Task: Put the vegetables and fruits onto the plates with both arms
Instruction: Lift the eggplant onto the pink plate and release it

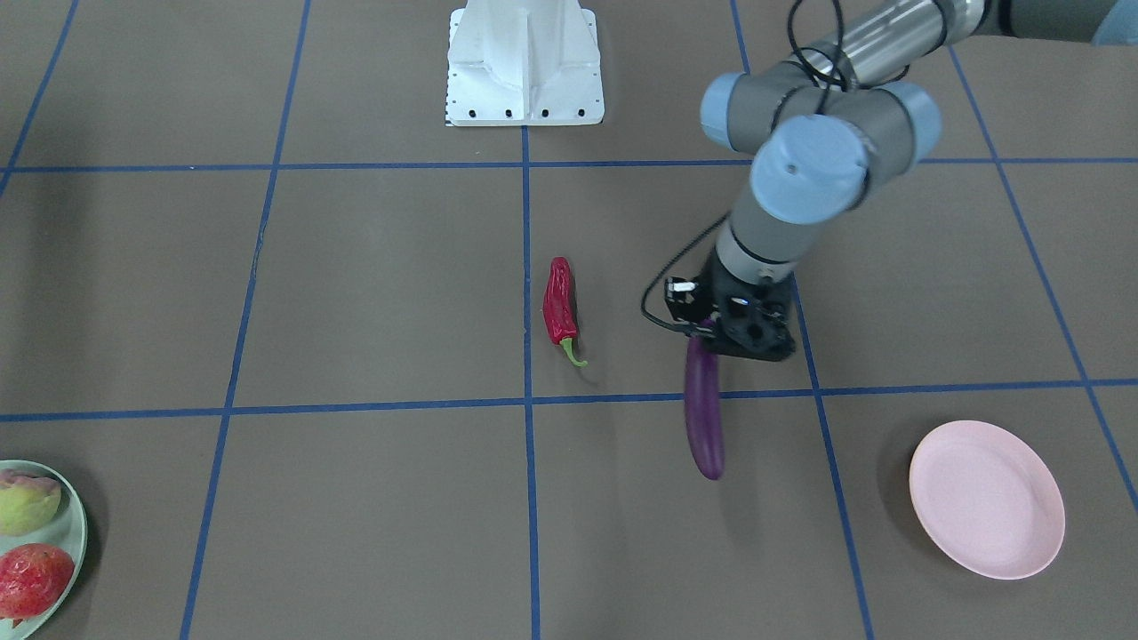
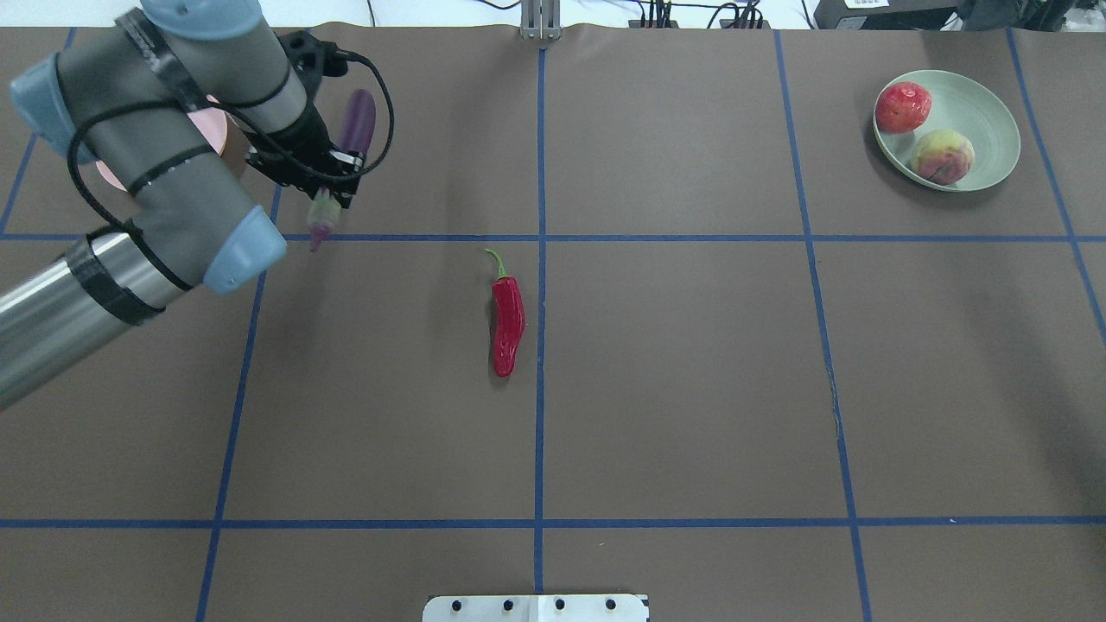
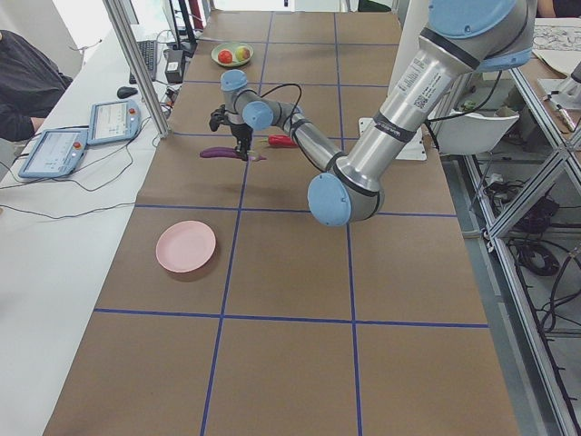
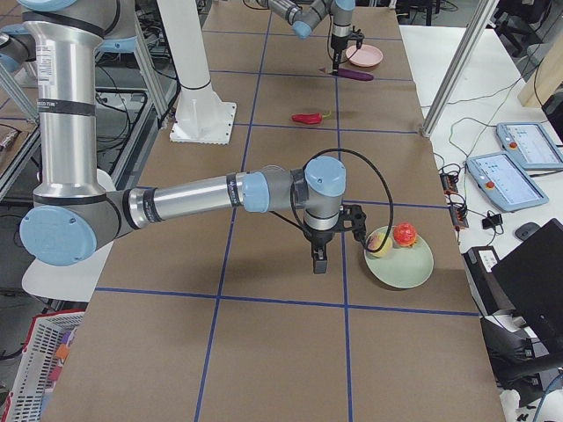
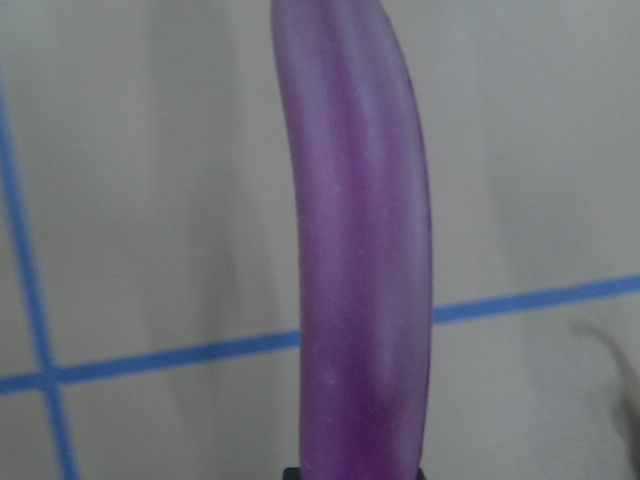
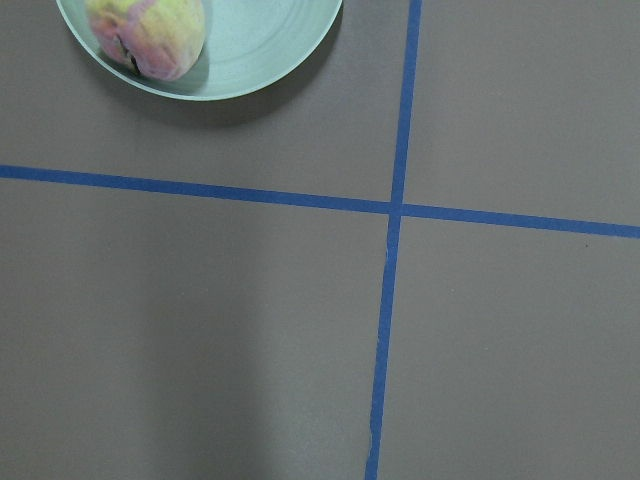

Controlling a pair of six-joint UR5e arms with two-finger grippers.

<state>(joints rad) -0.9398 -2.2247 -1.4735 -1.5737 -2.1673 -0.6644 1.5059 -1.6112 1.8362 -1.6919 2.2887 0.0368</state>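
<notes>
My left gripper (image 1: 742, 333) (image 2: 333, 186) is shut on the purple eggplant (image 1: 704, 418) (image 2: 356, 125) (image 5: 360, 250) near its pale cap and holds it above the table. The pink plate (image 1: 987, 498) (image 3: 186, 246) lies empty to the side of it, apart. The red chili pepper (image 1: 559, 307) (image 2: 507, 320) lies near the table's middle. The pomegranate (image 2: 903, 106) and the peach (image 2: 942, 156) (image 6: 148, 35) sit on the mint green plate (image 2: 985, 112). My right gripper (image 4: 318, 262) shows only in the exterior right view, beside the green plate; I cannot tell if it is open or shut.
The white base block (image 1: 524, 62) (image 2: 536, 607) stands at the robot's edge of the table. Blue tape lines cross the brown table cover. A metal frame post (image 4: 457, 66) and tablets stand past the far edge.
</notes>
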